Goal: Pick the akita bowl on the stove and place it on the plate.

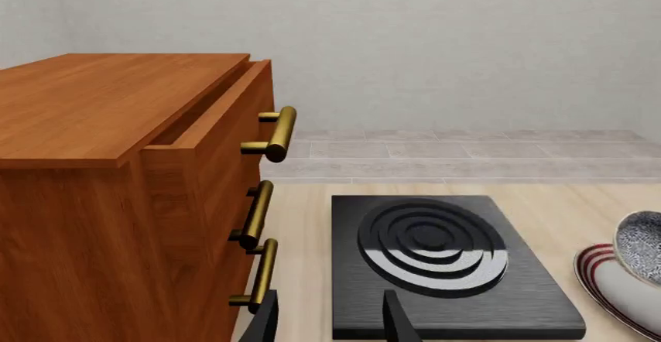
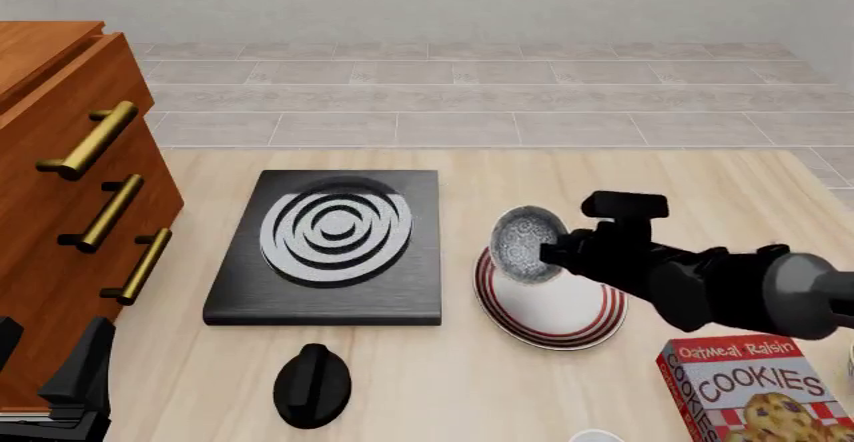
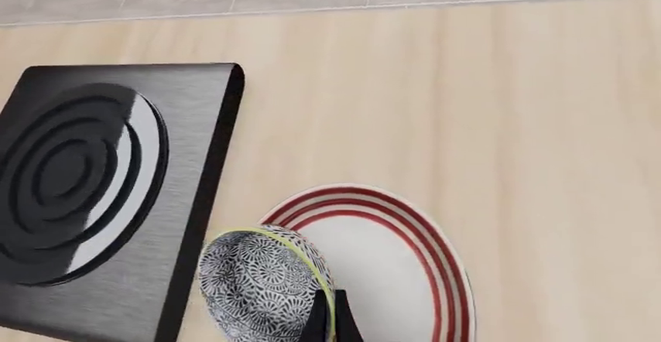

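The akita bowl point(image 2: 525, 245) hangs tilted on its side, its speckled inside showing, over the left edge of the red-striped plate point(image 2: 567, 314). My right gripper point(image 2: 551, 253) is shut on the bowl's rim. In the right wrist view the bowl point(image 3: 258, 286) sits just left of the fingertips point(image 3: 328, 323), above the plate point(image 3: 398, 268). The stove point(image 2: 334, 247) lies bare to the left of the plate. My left gripper point(image 2: 51, 362) stands open and empty near the table's front left corner. Its two fingers point(image 1: 397, 319) reach toward the stove point(image 1: 444, 268).
A wooden drawer cabinet point(image 2: 60, 212) with brass handles fills the left side, its top drawer slightly pulled out. A black knob-like object point(image 2: 311, 385) lies in front of the stove. A cookies box point(image 2: 754, 390) stands at the front right.
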Controlling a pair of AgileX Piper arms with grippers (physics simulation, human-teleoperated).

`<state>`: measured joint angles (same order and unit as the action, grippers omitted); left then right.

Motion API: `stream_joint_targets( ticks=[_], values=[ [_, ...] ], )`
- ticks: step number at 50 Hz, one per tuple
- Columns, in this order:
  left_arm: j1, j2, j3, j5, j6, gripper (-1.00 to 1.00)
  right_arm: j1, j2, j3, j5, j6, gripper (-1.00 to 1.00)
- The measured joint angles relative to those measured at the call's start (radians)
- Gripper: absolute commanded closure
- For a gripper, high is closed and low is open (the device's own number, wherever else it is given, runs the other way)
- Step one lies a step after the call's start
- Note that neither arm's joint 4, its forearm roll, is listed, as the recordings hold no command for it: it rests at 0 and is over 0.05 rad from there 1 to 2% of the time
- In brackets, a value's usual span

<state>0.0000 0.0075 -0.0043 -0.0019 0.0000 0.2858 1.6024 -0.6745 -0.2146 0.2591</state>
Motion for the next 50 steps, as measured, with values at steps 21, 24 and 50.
stream_joint_targets(
  ticks=[21,24,50],
  values=[
    [0.000,0.000,0.000,0.000,0.000,-1.00,-0.089,0.083,0.040,-0.069,-0.014,1.00],
    [0.000,0.000,0.000,0.000,0.000,-1.00,-0.092,0.096,0.042,-0.077,-0.013,1.00],
    [0.000,0.000,0.000,0.000,0.000,-1.00,-0.107,0.150,0.053,-0.154,-0.014,1.00]
  ],
)
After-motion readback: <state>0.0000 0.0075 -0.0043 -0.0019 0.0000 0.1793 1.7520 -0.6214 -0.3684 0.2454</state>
